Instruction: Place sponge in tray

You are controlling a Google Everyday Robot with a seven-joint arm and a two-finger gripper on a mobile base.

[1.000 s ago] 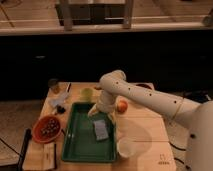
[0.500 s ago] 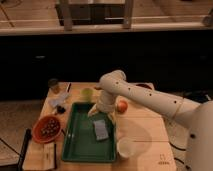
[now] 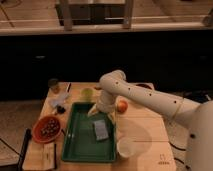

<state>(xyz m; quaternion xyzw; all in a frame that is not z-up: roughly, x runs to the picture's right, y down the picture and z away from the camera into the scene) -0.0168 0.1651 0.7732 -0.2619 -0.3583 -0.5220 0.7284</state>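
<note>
**Sponge lies in tray; arm hovers just above**

Nothing has visibly moved over the last second: arm, sponge and tray sit as they did. Your gripper point(image 3: 101, 111) hangs over the far right part of the green tray point(image 3: 75, 145), just beyond the blue-grey sponge point(image 3: 100, 129). Its fingers are apart, and they do not touch the sponge. The sponge lies flat on the tray floor, right of centre. By these views, placing looks done; only lifting the arm clear appears left.
</note>
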